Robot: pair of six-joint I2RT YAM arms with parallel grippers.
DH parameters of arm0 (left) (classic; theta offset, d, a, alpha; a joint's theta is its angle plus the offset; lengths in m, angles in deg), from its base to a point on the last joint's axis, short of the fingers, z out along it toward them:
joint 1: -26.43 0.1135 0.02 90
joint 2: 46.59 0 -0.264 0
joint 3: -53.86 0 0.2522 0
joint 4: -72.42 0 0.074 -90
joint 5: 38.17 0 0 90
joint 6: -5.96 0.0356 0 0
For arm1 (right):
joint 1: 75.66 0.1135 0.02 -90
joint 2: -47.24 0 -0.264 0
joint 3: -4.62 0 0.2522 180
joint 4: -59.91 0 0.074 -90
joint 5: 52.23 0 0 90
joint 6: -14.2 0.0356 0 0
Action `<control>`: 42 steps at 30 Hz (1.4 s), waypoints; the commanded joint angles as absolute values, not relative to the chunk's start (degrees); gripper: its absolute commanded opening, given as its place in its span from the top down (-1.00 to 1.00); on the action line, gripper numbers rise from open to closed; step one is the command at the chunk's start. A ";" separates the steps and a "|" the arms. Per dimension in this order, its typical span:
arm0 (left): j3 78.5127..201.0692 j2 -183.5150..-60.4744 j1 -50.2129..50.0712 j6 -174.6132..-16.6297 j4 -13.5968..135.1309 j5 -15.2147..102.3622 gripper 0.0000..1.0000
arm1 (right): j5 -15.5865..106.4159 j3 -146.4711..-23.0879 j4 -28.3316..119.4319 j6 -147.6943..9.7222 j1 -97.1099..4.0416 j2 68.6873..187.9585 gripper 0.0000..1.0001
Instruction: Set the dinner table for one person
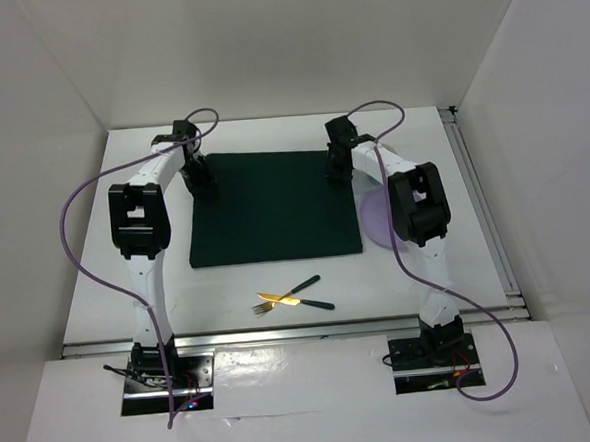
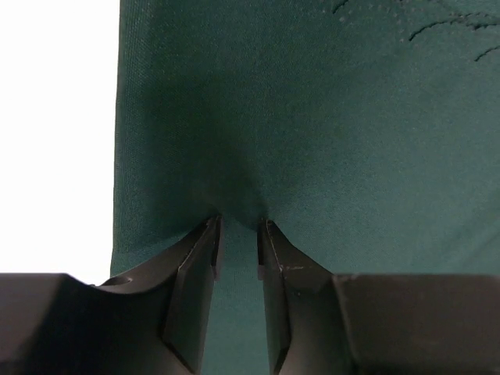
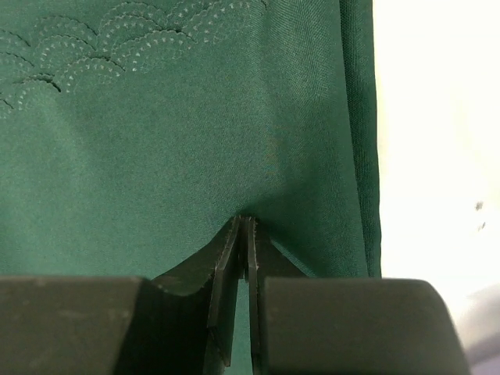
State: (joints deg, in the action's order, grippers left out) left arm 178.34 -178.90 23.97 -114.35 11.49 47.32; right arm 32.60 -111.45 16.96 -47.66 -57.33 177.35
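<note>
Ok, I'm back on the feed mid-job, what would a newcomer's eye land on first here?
The dark green mat lies in the middle of the white dinner table, with a claw near each far corner. The right claw is pinched shut on the cloth, and the left claw sits at a pucker, jaws slightly apart. Near the front edge lies crossed gold cutlery with dark handles.

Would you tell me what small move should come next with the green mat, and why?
Probably keep the right jaws shut and slide the mat a little farther back. The mat already lies flat on the table, the right jaws pinch a pucker near its far right corner, and the left jaws stand slightly apart.
</note>
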 commanded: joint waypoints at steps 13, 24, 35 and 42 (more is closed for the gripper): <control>185.93 -184.23 23.01 -113.75 11.29 45.24 0.00 | 25.29 -119.00 9.76 -47.85 -58.62 184.00 0.73; 191.54 -169.12 23.00 -112.08 5.06 47.61 -0.61 | 26.52 -122.54 10.99 -50.84 -54.04 165.04 -0.10; 166.78 -140.82 20.80 -110.50 12.34 44.28 -0.68 | 29.68 -104.07 10.56 -50.13 -67.65 145.68 -0.57; 159.30 -137.29 19.05 -109.88 12.35 44.19 -0.68 | 33.99 -116.36 2.99 -52.16 -73.38 160.08 -0.72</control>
State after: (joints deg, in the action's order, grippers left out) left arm 160.96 -136.69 19.47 -111.09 11.73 44.90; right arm 31.18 -112.74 8.82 -50.72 -74.10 154.99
